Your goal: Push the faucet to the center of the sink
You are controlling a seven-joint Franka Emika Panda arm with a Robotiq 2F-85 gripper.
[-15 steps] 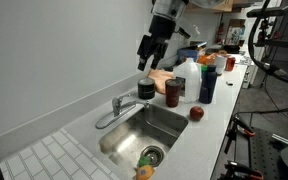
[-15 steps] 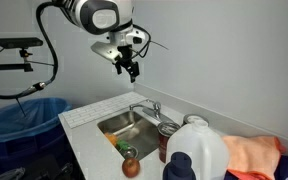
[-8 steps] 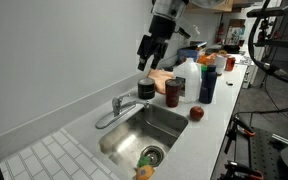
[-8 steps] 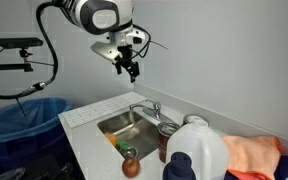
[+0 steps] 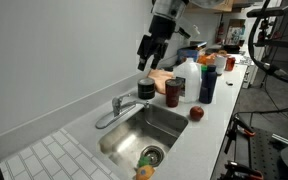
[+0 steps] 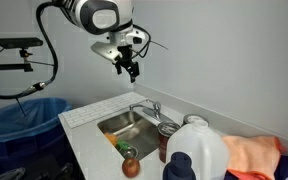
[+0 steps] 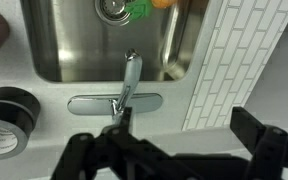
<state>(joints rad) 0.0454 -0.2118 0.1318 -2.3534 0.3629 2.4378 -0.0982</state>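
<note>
The white counter (image 5: 219, 125) runs along a plain grey wall (image 5: 44, 50), with a tiled patch (image 5: 44, 158) at its left near end. Set into the counter is the sink (image 5: 169, 122), a steel basin with rounded corners, seen from straight above in the wrist view (image 7: 74, 50). A blue bin (image 6: 19, 118) stands on the floor beyond the counter's end in an exterior view.

The arm (image 6: 69, 12) reaches in from above. Its gripper (image 5: 147, 60) hangs in the air high over the counter's far edge, touching nothing. The fingers (image 7: 259, 135) are spread wide, with nothing between them (the wrist view shows this best).

To the right of the sink stand a white jug (image 5: 187, 75) and a dark blue bottle (image 5: 206, 82), with an orange cloth (image 5: 162, 77) behind them toward the wall.

The faucet (image 5: 112, 110) sits on the sink's far rim, against the wall side. Its thin spout reaches out over the basin's edge. In the wrist view (image 7: 130, 78) the spout leans a little to the right of its flat base plate.

Just right of the faucet lies a black tape roll (image 5: 145, 90), and beside that stands a dark red can (image 5: 173, 93). A red apple (image 5: 196, 114) rests on the counter at the sink's right near corner. The round drain (image 5: 151, 154) lies at the basin's near end, with a small green and orange thing (image 5: 144, 170) just beside it (too small to name).
</note>
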